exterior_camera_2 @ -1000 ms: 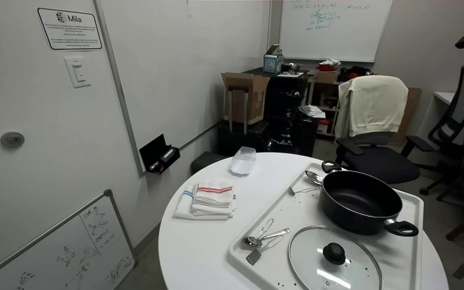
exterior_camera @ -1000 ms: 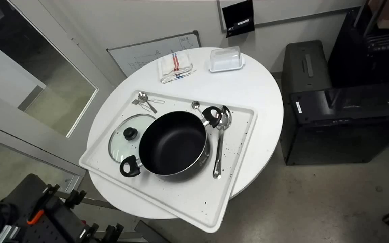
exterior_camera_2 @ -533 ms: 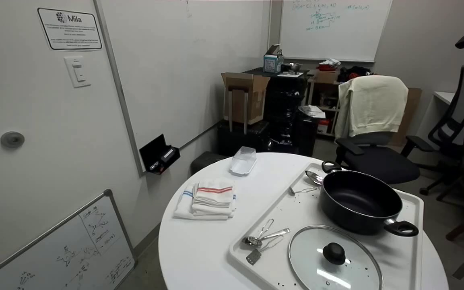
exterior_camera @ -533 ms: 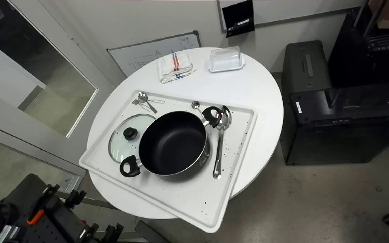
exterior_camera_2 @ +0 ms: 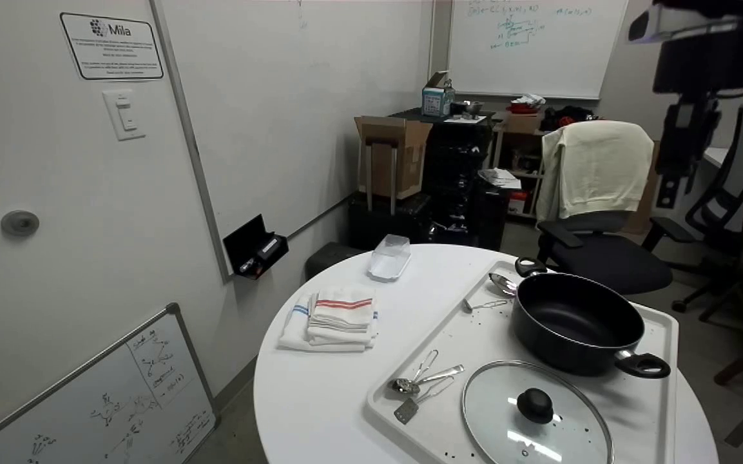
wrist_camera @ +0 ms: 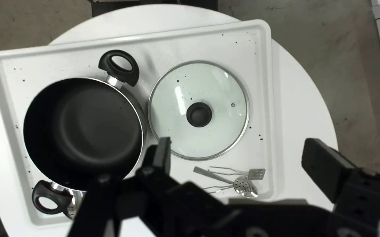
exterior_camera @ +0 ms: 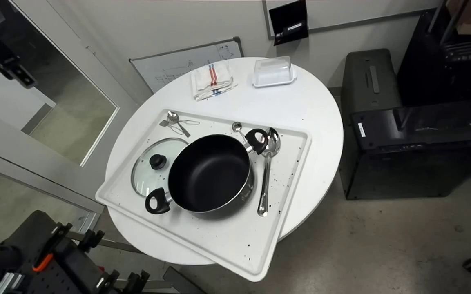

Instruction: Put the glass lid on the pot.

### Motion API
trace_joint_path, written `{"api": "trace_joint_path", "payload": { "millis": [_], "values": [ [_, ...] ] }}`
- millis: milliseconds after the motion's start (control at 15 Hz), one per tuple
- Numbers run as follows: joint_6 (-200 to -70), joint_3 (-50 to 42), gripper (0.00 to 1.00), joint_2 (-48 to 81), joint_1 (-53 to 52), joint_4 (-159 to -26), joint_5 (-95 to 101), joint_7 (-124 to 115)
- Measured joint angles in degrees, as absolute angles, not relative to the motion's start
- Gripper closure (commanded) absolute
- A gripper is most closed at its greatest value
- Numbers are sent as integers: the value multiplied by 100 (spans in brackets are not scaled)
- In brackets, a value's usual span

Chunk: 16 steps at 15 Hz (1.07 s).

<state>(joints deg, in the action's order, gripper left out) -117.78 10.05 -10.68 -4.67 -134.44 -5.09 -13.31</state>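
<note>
My pincer (wrist_camera: 237,144) hangs in the air over the bench (exterior_camera: 309,102), its two fingers (wrist_camera: 323,169) spread wide with nothing between them. I take this to be the stage before a first grasp, the fingers parted so that they can pass either side of a knob.

In the wrist view, the glass lid (wrist_camera: 198,110) lies flat on a pale tray (exterior_camera: 227,249), its round black knob (exterior_camera_2: 535,405) facing up. That placing suits me: the knob is what stands up from the glass, while the thin edge lies probably too low to pinch.

Just beside the lid, to its left in the wrist view, the black pot (wrist_camera: 84,133) sits upright and uncovered; whether the two touch, I cannot tell. Its handles (wrist_camera: 128,77) stick out on opposite sides, leaving the mouth free for a lid lowered from above. Being neighbours, they should need only a short carry, though the lid could knock the pot's wall unless lifted well first.

Near the lid lie small metal utensils (wrist_camera: 242,187); beside the pot lies a large spoon (exterior_camera: 265,179). Outside the tray, folded towels (exterior_camera: 213,79) and a clear-topped dish (exterior_camera: 274,72) rest on the bench, perhaps kept there out of my way.
</note>
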Motion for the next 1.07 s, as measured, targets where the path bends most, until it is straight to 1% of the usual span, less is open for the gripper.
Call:
{"api": "trace_joint_path", "payload": {
  "millis": [733, 1067],
  "values": [
    [-14109, 864, 0, 776, -498, -13659, 559, -886],
    [-15002, 650, 0, 1533, -653, -13658, 1182, -886]
  ]
}}
